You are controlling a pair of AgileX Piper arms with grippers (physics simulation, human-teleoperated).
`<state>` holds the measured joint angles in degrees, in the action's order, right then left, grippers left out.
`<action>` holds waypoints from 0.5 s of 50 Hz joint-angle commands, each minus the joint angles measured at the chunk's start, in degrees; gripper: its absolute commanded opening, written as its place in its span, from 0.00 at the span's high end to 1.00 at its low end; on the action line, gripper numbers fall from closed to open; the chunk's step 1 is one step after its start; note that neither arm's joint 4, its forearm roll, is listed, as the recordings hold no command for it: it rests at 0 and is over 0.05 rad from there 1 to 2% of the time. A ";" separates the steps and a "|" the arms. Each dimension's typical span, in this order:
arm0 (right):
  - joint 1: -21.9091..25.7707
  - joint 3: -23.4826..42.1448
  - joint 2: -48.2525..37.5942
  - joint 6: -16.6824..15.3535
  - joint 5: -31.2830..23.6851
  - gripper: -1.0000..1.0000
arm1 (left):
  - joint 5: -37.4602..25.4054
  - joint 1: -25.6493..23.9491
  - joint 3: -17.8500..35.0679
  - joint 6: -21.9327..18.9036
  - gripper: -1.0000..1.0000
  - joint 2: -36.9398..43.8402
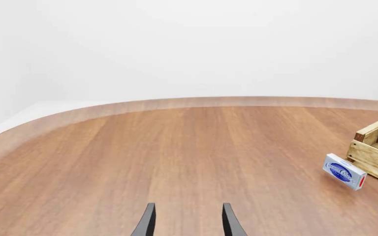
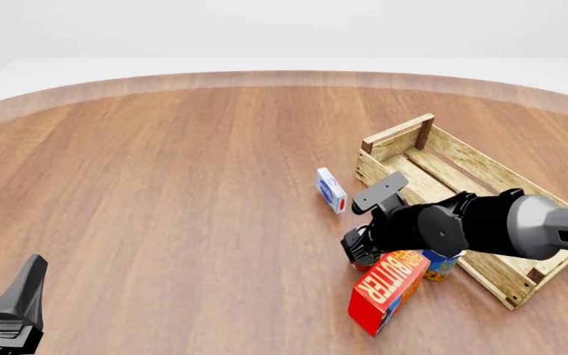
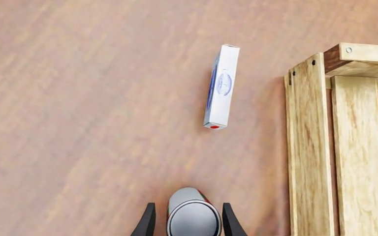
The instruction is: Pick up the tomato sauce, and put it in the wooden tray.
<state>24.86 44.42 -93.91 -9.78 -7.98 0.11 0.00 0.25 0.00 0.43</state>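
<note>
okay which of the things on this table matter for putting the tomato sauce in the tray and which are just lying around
Needed: tomato sauce between the right gripper's fingers; wooden tray.
Lying about: blue-and-white box, red butter box, blue-labelled can.

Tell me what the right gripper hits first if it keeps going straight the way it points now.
Probably the tomato sauce: the right gripper points down over it, fingers either side of its top. Beneath is the table.

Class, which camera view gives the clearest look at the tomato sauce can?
The right wrist view: the tomato sauce sits unobstructed between the right gripper fingers. The front view hides nearly all of it behind that arm. The left wrist view does not clearly show it.
</note>
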 commanded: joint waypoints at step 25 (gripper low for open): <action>0.77 -0.94 0.97 -0.93 0.19 1.00 | 0.00 0.00 0.00 0.00 0.00 0.00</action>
<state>25.35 43.76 -93.89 -10.86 -7.03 0.11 0.00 0.25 0.00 0.43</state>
